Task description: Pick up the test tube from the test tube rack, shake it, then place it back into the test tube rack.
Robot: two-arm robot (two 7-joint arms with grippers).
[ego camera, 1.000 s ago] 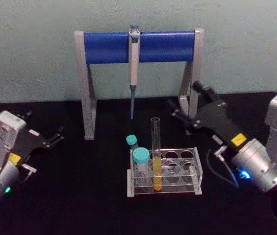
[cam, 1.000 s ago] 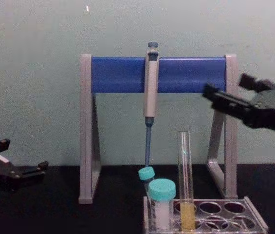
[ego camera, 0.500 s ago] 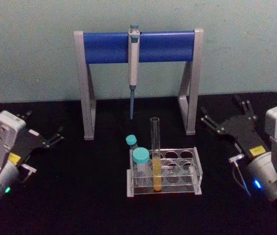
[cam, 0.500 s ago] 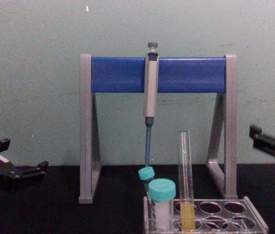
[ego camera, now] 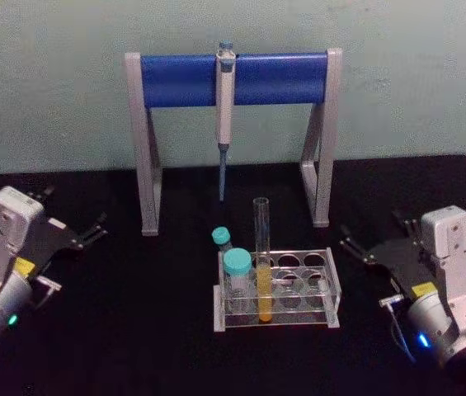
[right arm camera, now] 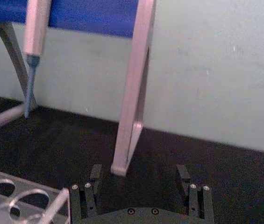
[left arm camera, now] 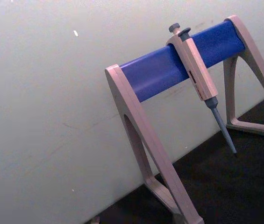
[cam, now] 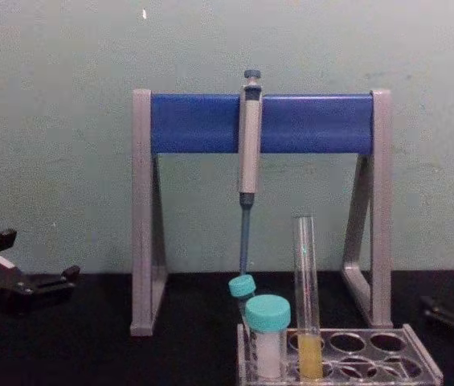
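- Lower now, my right gripper (ego camera: 370,245) has dropped from beside the stand (ego camera: 323,132) toward the table (fingers spread, empty).
- To its left I see the test tube (ego camera: 261,260) upright in the test tube rack (ego camera: 329,285).
- Left gripper (ego camera: 76,231) parked far left, spread.

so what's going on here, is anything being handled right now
Nothing is held at this moment. The tall clear glass test tube with yellow-orange liquid stands upright in the low clear plastic test tube rack at table centre. The right gripper sits open and low, right of the rack, clear of it. The left gripper is open too, parked far left.
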